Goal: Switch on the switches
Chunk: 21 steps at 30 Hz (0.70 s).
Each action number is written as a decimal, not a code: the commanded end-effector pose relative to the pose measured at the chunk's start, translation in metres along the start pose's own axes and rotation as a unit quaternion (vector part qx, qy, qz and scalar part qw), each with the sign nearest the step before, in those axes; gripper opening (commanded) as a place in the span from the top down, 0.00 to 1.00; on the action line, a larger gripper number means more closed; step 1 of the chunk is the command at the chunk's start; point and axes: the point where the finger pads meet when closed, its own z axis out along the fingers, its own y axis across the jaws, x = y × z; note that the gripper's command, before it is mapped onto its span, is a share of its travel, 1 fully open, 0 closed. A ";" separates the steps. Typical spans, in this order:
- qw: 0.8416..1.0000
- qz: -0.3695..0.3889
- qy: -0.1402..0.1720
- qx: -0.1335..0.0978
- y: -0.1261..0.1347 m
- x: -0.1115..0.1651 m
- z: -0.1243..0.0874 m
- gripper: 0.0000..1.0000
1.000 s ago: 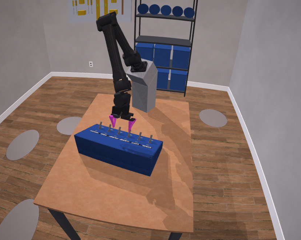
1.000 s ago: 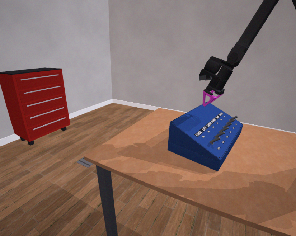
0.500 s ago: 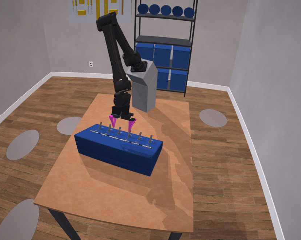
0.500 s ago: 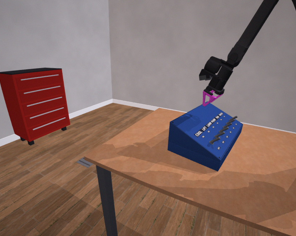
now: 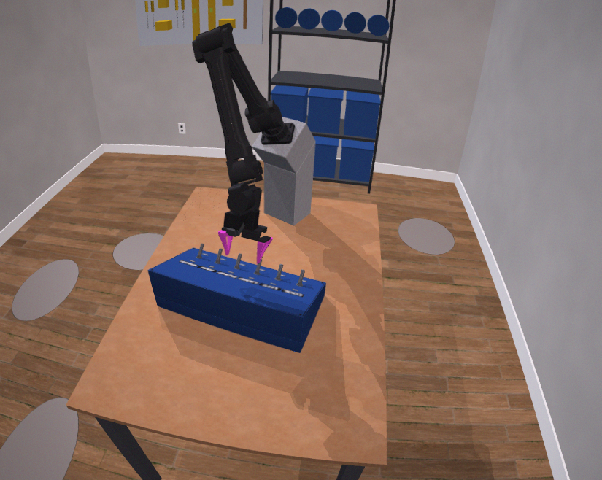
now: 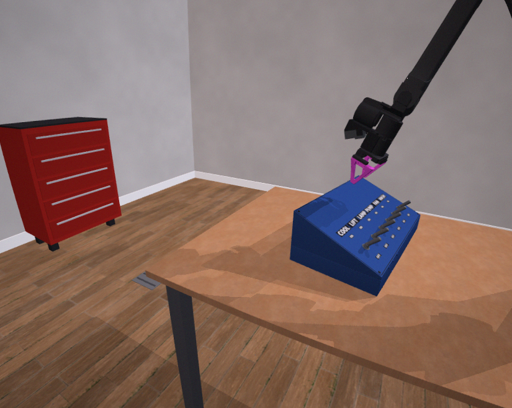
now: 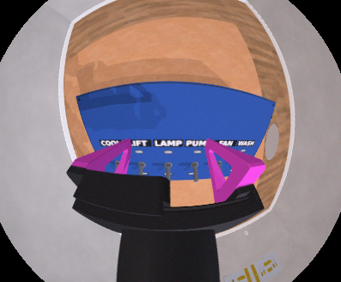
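The LAMP switch (image 7: 168,168) is standing third in the lever row, which is running along the console (image 5: 228,299) lengthwise near the table's (image 5: 136,382) middle. The gripper (image 5: 244,244) is hovering just behind that row, toward the far edge, jaws spread fully and holding nothing, straddling LAMP. WASH (image 7: 246,144) is lying at the row's right end, outside the jaws.

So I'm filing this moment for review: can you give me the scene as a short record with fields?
console: blue box on the table, six switches in a row
labels: COOL, LIFT, LAMP, PUMP, FAN, WASH
gripper: open, holding nothing, above the switch row
fingers: pink, straddling the LAMP label in the wrist view
switch states: cannot tell
background: red drawer chest
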 end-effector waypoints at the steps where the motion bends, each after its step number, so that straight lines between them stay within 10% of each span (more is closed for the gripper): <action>1: 1.000 0.000 -0.019 -0.005 0.001 -0.012 -0.008 0.00; 21: 1.000 0.004 -0.023 0.002 -0.037 -0.015 -0.008 0.00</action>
